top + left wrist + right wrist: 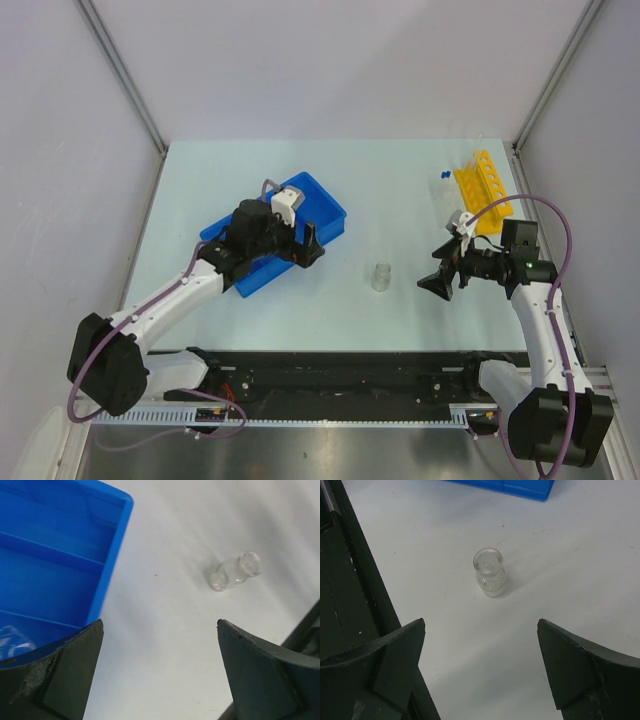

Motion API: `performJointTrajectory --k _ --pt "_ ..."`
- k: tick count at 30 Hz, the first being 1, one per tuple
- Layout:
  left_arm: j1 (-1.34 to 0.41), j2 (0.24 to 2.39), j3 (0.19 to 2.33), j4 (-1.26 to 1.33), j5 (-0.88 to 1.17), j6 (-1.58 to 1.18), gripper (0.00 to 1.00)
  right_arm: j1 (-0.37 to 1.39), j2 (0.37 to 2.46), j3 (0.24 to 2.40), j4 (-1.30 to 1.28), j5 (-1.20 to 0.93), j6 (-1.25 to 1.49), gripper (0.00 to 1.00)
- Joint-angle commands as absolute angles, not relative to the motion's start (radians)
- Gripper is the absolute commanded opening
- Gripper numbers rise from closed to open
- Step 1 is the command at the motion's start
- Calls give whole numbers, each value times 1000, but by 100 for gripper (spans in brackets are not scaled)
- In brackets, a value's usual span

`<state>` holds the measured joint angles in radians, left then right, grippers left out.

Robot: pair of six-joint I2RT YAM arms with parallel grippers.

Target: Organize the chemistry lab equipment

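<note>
A small clear glass vial (pixel 381 277) stands upright on the table between the two arms; it also shows in the left wrist view (pixel 235 571) and the right wrist view (pixel 490 572). The blue divided tray (pixel 325 205) lies at centre left, and its wall shows in the left wrist view (pixel 112 555). A clear glass piece (pixel 12 642) lies in one of its compartments, partly hidden. My left gripper (pixel 308 250) is open and empty over the tray's right end (pixel 160 625). My right gripper (pixel 438 278) is open and empty, right of the vial and facing it (pixel 481 622). The clear plate is not visible.
A yellow holed rack (pixel 483 188) stands at the back right, with two small blue caps (pixel 441 175) just left of it. The black base rail (pixel 350 580) runs along the table's near edge. Grey walls close in both sides.
</note>
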<state>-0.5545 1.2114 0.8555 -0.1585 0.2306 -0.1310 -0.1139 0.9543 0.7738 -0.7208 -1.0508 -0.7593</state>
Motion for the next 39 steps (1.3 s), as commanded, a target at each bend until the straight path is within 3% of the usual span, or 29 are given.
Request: performJointTrajectory --k 1,18,29,32,39 --pt "-595 1190 819 -35 330 -336 100 -110 939 775 -698 -1042 -747 100" --pt "-972 1603 1069 -115 14 -335 100 -126 969 773 -556 -875 -530 100" --pt "-1080 1859 1313 -242 -227 -276 100 -129 980 773 -479 -752 -377 100" --pt "-1085 1896 1356 -267 -267 -282 94 -133 979 773 -471 -739 -367 100" --pt "-1085 1951 1410 -281 -235 -291 71 -133 976 775 -466 -735 -362 100"
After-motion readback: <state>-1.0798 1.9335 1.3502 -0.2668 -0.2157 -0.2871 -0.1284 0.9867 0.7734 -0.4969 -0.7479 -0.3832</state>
